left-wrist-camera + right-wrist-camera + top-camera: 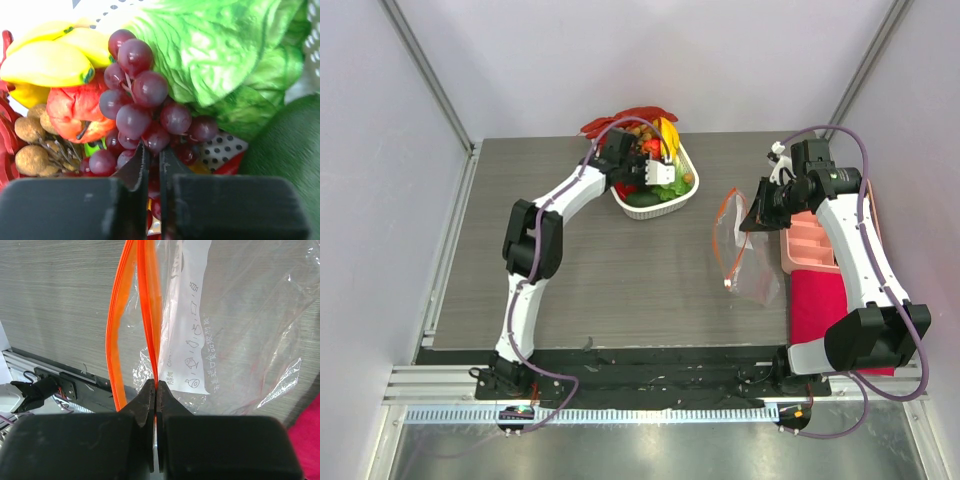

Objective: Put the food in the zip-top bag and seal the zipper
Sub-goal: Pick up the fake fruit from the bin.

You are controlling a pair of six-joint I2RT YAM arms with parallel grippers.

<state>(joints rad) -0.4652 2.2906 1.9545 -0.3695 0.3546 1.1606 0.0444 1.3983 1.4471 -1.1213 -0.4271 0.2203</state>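
The food lies piled in a white basket (665, 208) at the back. My left gripper (655, 165) reaches into it. In the left wrist view its fingers (154, 150) are nearly closed on the dark purple grapes (132, 90), with the gap too narrow for a grape. A yellow banana (45, 62), red tomato (75, 110) and green leaves (210, 45) surround them. My right gripper (757, 210) is shut on one lip of the orange-red zipper (149, 315) and holds the clear zip-top bag (748, 262) up, mouth open. The other lip (117, 325) hangs apart.
A pink divided tray (810, 240) and a red cloth (817, 300) lie at the right edge, beside the right arm. Brown longan fruits (30, 160) sit in the basket to the left of the grapes. White walls enclose the table.
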